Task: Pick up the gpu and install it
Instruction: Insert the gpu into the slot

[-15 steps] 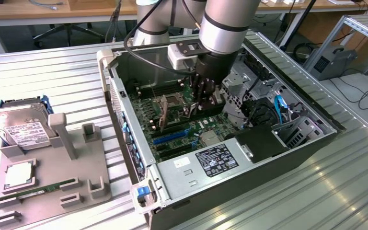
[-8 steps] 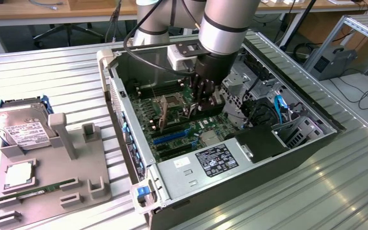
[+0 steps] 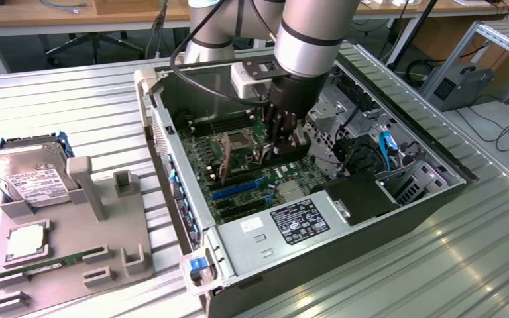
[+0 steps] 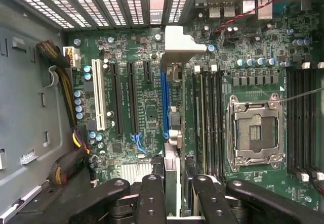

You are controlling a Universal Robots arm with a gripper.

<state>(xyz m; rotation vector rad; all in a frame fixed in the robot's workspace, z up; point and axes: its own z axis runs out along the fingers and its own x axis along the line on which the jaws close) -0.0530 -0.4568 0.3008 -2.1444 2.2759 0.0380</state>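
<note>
I have the gripper (image 4: 172,191) half closed on the graphics card (image 4: 172,133), held edge-on inside the computer case (image 3: 175,192), just over the blue slot (image 4: 164,102) on the motherboard (image 4: 147,107). Pickup done; seating isn't.

gpu (image 4: 172,133) seen edge-on in wrist view, lower part hidden behind gripper (image 4: 172,198) fingers; fan and shroud can't be made out. In exterior view gripper (image 3: 283,142) blocks part of the card but not its slot. Hard drive (image 3: 24,173) label too small to read.
</note>
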